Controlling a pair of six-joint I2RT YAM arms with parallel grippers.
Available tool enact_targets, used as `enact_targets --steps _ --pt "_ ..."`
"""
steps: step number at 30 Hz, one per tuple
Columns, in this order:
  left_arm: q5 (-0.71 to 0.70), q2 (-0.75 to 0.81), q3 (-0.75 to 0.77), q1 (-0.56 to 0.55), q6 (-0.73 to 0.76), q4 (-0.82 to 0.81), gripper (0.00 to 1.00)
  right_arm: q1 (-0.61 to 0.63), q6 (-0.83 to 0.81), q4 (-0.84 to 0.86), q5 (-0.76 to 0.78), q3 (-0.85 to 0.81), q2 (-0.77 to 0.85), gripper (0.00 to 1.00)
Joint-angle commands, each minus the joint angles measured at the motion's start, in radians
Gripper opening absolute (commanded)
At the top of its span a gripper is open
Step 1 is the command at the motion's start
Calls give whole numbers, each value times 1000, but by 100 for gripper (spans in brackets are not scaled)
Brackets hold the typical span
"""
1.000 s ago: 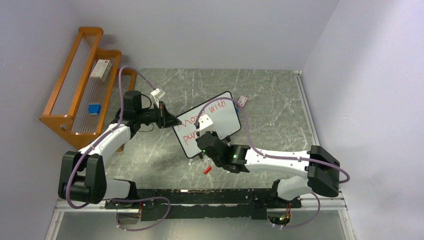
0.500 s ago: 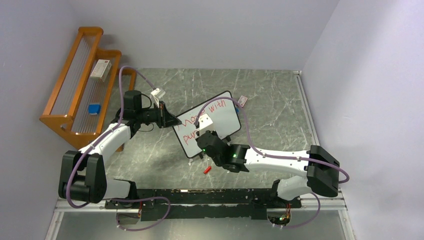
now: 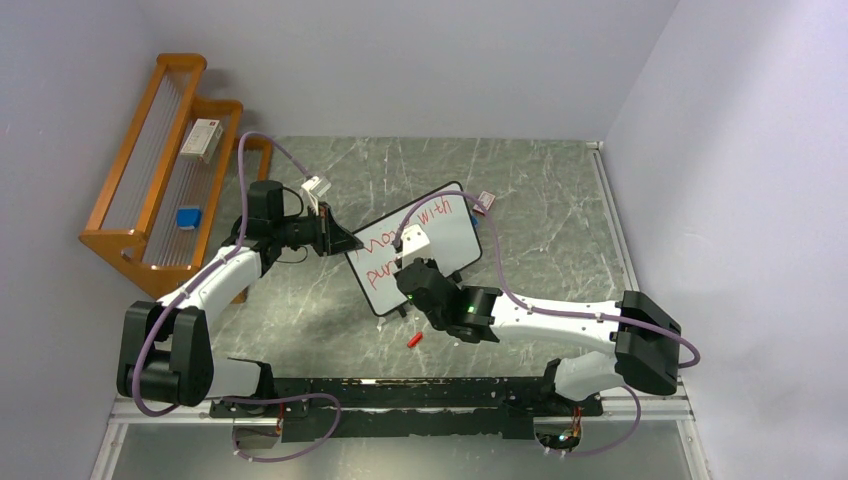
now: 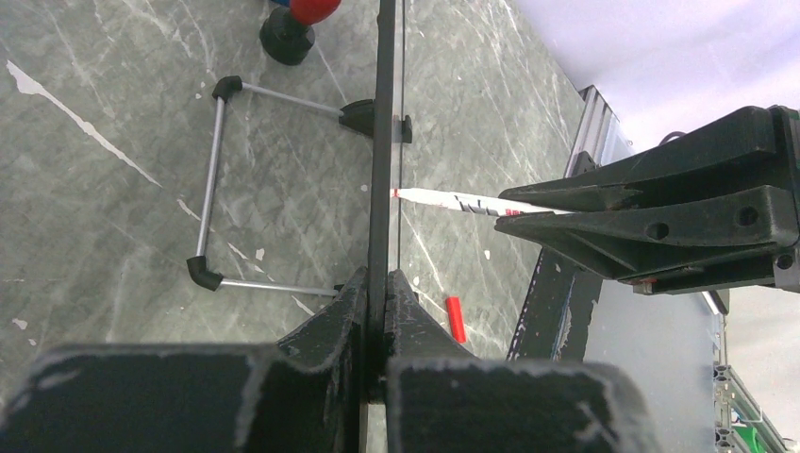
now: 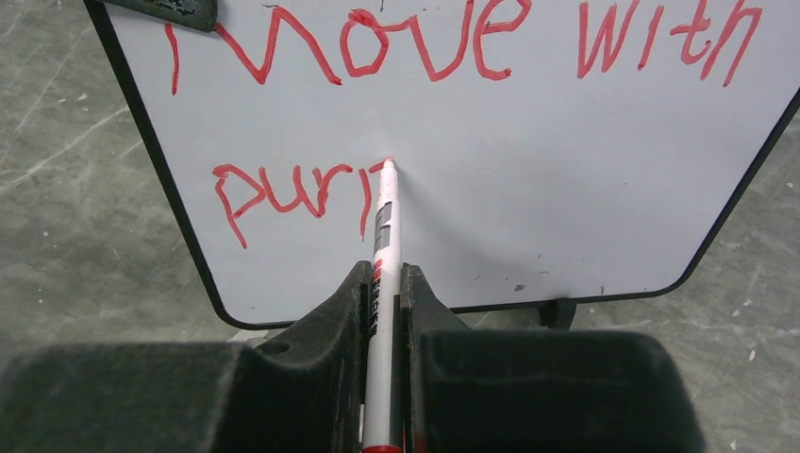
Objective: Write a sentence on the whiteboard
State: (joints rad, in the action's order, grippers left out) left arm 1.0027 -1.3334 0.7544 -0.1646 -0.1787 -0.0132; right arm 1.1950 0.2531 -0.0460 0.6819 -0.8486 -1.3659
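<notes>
The whiteboard (image 3: 445, 235) stands tilted on the table, with red writing "Move with" and below it "pur" plus a started stroke (image 5: 292, 189). My left gripper (image 3: 345, 243) is shut on the board's left edge, seen edge-on in the left wrist view (image 4: 382, 142). My right gripper (image 3: 408, 270) is shut on a white marker (image 5: 384, 245) with red ink. The marker tip touches the board just right of "pur". The marker also shows in the left wrist view (image 4: 443, 199), its tip at the board face.
A red marker cap (image 3: 415, 339) lies on the table in front of the board. An orange wooden rack (image 3: 160, 170) stands at the far left with a small box and a blue item. A small tag (image 3: 487, 201) lies behind the board's right corner.
My right gripper has shifted slightly across the board with the marker. The left arm and the board have not moved.
</notes>
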Motion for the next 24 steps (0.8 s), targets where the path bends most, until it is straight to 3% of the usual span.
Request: enact_targets --steps 1,24 --pt "-57 -29 -13 -6 41 94 5 -15 29 -12 20 11 8 0" --pt "-61 -33 -12 -6 42 97 5 14 64 -37 -52 25 9 0"
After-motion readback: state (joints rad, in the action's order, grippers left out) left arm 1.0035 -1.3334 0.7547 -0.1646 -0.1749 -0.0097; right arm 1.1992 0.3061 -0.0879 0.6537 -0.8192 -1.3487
